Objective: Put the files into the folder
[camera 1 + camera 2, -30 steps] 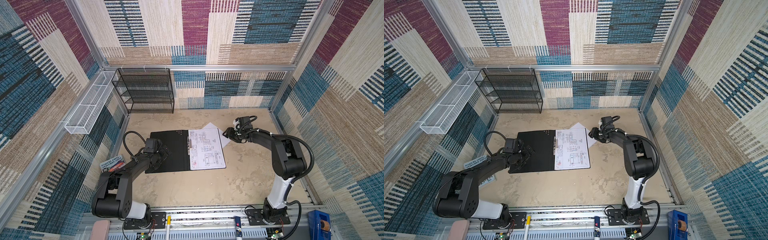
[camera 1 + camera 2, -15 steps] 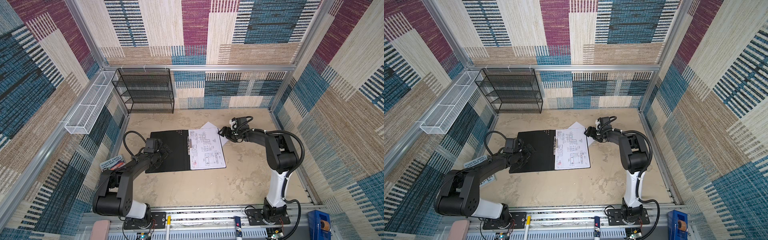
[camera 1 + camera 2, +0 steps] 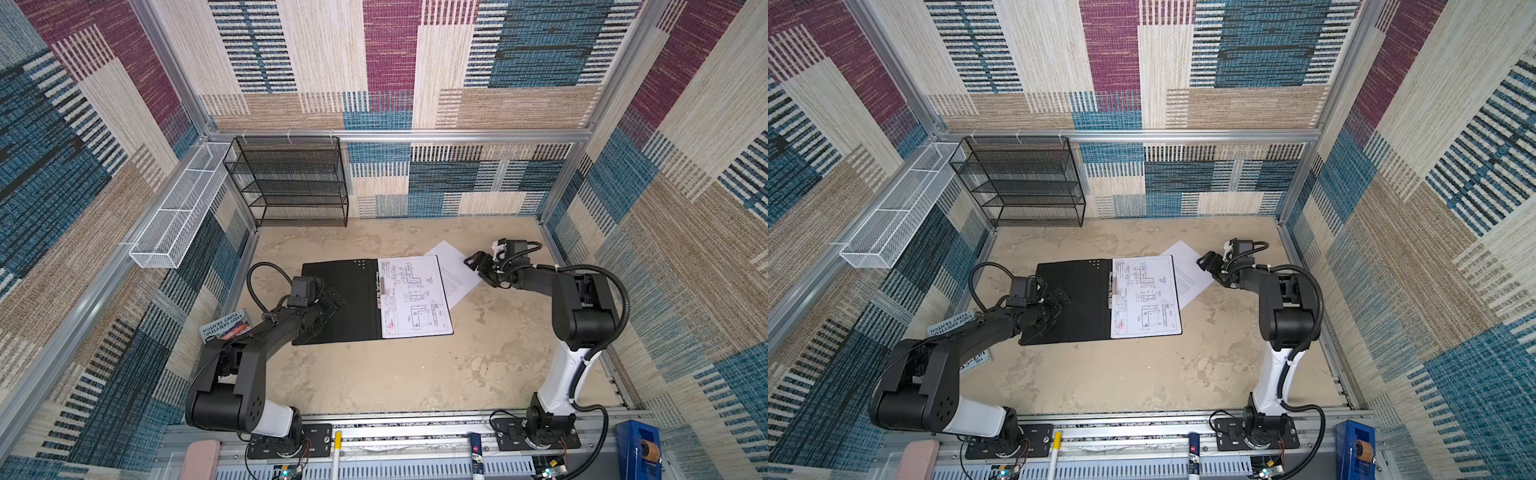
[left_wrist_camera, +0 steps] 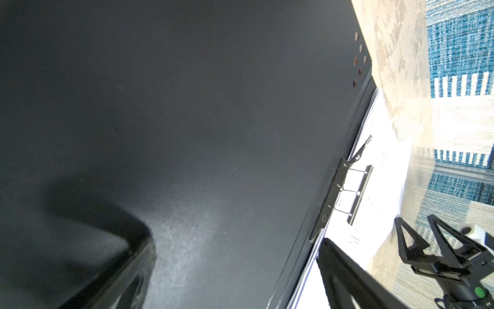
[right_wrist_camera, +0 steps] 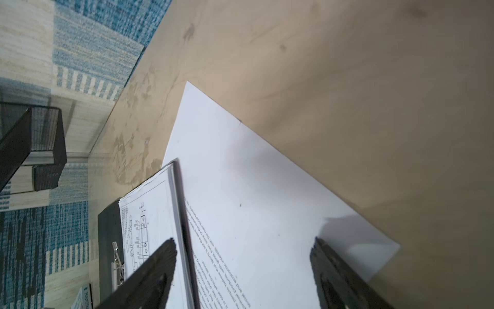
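The folder (image 3: 340,299) (image 3: 1075,299) lies open and flat mid-table, black inside up, with a metal clip (image 4: 350,192) at its spine. Printed files (image 3: 415,295) (image 3: 1144,297) lie on its right half. One more white sheet (image 3: 453,270) (image 3: 1187,270) (image 5: 254,187) lies skewed to the right, its left part under the folder. My right gripper (image 3: 478,264) (image 3: 1208,262) (image 5: 243,254) is open, low over that sheet's right part, holding nothing. My left gripper (image 3: 328,299) (image 3: 1059,301) (image 4: 235,267) is open over the folder's left flap.
A black mesh shelf rack (image 3: 291,183) stands at the back left, and a white wire basket (image 3: 178,220) hangs on the left wall. A colourful paperback book (image 3: 226,326) lies at the left under my left arm. Walls close in the table on three sides.
My right gripper has opened wider; it reached left over the loose sheet, then drew back to the right. The sheet seems to lie slightly farther right. The left arm has not moved.
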Available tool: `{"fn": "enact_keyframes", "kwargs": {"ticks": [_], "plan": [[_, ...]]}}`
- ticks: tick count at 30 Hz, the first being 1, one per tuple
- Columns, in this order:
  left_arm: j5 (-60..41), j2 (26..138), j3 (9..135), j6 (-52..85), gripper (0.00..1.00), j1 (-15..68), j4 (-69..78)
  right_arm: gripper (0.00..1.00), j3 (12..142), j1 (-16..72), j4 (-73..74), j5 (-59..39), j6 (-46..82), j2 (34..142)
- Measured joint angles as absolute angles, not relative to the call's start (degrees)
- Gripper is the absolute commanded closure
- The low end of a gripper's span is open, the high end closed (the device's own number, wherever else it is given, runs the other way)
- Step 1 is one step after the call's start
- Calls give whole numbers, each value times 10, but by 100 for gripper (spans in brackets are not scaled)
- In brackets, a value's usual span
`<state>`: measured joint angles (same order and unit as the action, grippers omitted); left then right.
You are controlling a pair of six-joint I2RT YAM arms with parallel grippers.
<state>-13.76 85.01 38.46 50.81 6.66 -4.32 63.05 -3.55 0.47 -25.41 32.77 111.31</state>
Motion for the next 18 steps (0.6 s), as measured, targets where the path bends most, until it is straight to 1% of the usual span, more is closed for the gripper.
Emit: {"fn": "enact_keyframes", "kwargs": {"ticks": [8, 10, 14, 18], "plan": [[-140, 852, 390, 508, 4, 66, -44, 18, 559, -134, -29, -225, 332, 1040], [-144, 855, 395, 507, 5, 66, -48, 18, 552, -146, -44, -216, 332, 1025], [-162, 857, 405, 494, 6, 67, -56, 17, 542, -140, -91, -196, 327, 980], [-188, 845, 412, 483, 6, 71, -90, 14, 569, -102, -114, -179, 305, 943]]}}
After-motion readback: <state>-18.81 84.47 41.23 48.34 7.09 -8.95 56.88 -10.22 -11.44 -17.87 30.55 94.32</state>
